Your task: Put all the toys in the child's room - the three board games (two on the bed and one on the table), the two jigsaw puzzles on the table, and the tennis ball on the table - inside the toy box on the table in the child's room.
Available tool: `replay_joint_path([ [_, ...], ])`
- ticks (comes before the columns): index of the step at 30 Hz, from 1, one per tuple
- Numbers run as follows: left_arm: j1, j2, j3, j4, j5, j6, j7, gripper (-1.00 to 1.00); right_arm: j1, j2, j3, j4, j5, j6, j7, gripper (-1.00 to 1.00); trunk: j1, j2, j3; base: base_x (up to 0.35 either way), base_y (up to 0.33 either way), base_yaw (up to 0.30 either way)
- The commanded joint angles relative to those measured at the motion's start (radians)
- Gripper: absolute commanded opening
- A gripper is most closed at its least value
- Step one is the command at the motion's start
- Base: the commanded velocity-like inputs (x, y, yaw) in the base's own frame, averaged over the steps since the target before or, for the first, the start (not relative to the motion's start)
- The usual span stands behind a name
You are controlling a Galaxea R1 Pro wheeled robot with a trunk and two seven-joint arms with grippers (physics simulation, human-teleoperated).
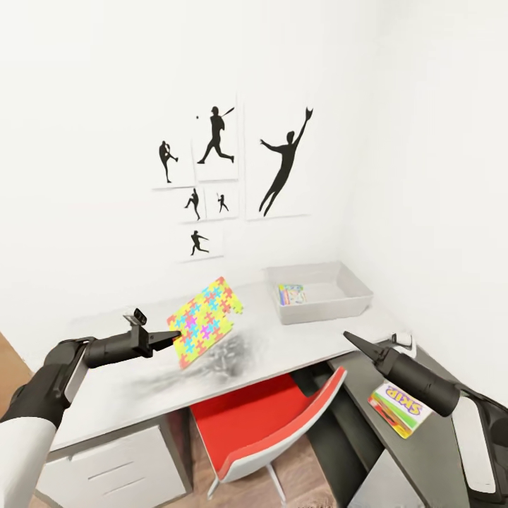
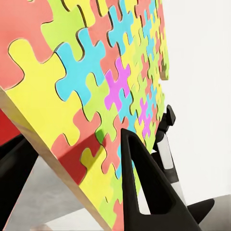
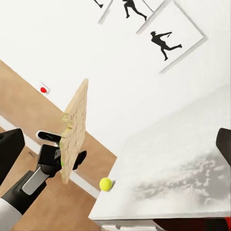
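Observation:
My left gripper (image 1: 171, 337) is shut on the lower edge of a jigsaw puzzle (image 1: 206, 319), a flat box with red, yellow, green and blue pieces. It hangs tilted above the pale table (image 1: 303, 342). The left wrist view has the jigsaw puzzle (image 2: 96, 86) clamped between the black fingers (image 2: 142, 185). The grey toy box (image 1: 353, 286) stands at the table's far right with a colourful flat box (image 1: 291, 294) inside. My right gripper (image 1: 351, 340) hovers open over the table's right part, holding nothing. In the right wrist view the tennis ball (image 3: 106, 184) lies near the table's (image 3: 183, 163) corner, below the edge-on jigsaw puzzle (image 3: 74, 130).
A flat board game box (image 1: 400, 408) marked SKIP lies on the dark grey desk wing under my right arm. A red-and-white chair (image 1: 271, 420) is pushed under the desk in front. White drawers (image 1: 120, 466) sit below at left. Silhouette posters (image 1: 282, 162) hang on the wall behind.

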Motion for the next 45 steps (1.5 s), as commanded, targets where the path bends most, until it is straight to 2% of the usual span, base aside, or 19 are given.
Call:
replay_joint_path([
  [1,0.0,0.0,0.0,-0.001,0.0,0.01,-0.004,-1.0,-0.001,0.0,-0.001,0.0,0.0,0.004,0.003,1.0,0.001,-0.002,-0.002,0.0,0.0,-0.272],
  [16,0.001,-0.002,-0.001,0.0,0.001,-0.001,-0.004,-1.0,-0.001,-0.001,-0.005,0.002,-0.005,0.004,0.004,1.0,0.001,-0.002,0.004,0.008,0.0,-0.274],
  [24,0.001,-0.002,-0.002,0.001,0.001,-0.003,-0.004,-1.0,-0.001,-0.001,-0.006,0.002,-0.011,0.004,0.006,1.0,0.001,-0.002,0.006,0.271,0.025,-0.261],
  [30,0.002,0.0,-0.001,0.0,0.002,-0.003,-0.004,-1.0,-0.001,-0.001,-0.007,0.002,-0.013,0.004,0.008,1.0,0.001,-0.002,0.006,0.287,0.128,-0.053],
  [37,0.003,0.0,-0.001,0.001,0.002,-0.003,-0.004,-1.0,-0.001,-0.003,-0.008,0.002,-0.006,0.004,0.0,1.0,0.001,-0.002,0.006,0.02,0.042,-0.003],
  [45,0.003,-0.002,-0.002,0.001,0.002,-0.003,-0.004,-1.0,-0.001,-0.002,-0.009,0.002,-0.011,0.004,0.005,1.0,0.001,-0.002,0.006,0.197,0.018,0.0],
])
